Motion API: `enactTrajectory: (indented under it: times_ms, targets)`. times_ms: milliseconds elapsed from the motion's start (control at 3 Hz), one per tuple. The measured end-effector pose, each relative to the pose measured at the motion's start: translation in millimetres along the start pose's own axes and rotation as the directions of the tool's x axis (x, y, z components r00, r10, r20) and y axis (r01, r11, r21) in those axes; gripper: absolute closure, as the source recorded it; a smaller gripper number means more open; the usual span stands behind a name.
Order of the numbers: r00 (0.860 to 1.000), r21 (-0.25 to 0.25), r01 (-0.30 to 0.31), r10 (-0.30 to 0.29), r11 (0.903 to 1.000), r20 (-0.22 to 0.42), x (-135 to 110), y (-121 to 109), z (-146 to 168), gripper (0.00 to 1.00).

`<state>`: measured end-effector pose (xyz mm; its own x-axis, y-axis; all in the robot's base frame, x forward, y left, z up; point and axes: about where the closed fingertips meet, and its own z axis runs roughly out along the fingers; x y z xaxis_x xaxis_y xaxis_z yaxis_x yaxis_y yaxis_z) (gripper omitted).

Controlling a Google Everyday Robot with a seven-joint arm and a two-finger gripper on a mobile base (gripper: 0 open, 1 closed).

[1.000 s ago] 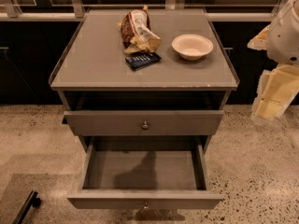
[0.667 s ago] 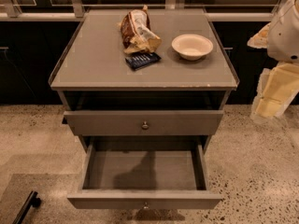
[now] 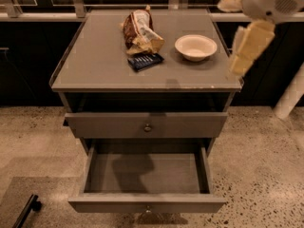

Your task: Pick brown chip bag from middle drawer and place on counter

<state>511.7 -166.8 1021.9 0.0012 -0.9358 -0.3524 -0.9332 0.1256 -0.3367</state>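
Note:
The brown chip bag [image 3: 140, 31] lies on the counter [image 3: 95, 65] near its back middle, crumpled, with cream patches. The middle drawer [image 3: 147, 174] is pulled out below and its inside is empty; its front panel with a small knob [image 3: 147, 208] faces me. My arm shows at the top right as a white joint [image 3: 273, 1] with a cream part hanging down. The gripper [image 3: 237, 68] is at that part's lower tip, above the counter's right edge, apart from the bag and holding nothing that I can see.
A white bowl [image 3: 195, 47] stands on the counter to the right of the bag. A small dark-blue snack packet [image 3: 145, 61] lies just in front of the bag. The upper drawer [image 3: 147, 126] is shut. Speckled floor surrounds the cabinet; a dark bar [image 3: 26, 212] lies at bottom left.
My arm has risen and moved left, from beside the cabinet's right side to above the counter's right edge. The bag, bowl, packet and drawers have not moved.

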Motion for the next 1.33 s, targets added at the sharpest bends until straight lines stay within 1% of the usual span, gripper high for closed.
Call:
enactTrajectory:
  times_ms: [333, 667, 1000, 1333]
  targets:
    - [0.991, 0.008, 0.057, -0.057, 0.9984, 0.123, -41, -47, 10, 0.0]
    - [0.976, 0.031, 0.058, -0.064, 0.9978, 0.209, -70, -92, 22, 0.0]
    - [0.968, 0.078, 0.058, -0.075, 0.9952, 0.24, -79, -111, 11, 0.0]
    - [0.967, 0.086, 0.025, -0.046, 0.996, 0.252, -76, -112, 17, 0.0]
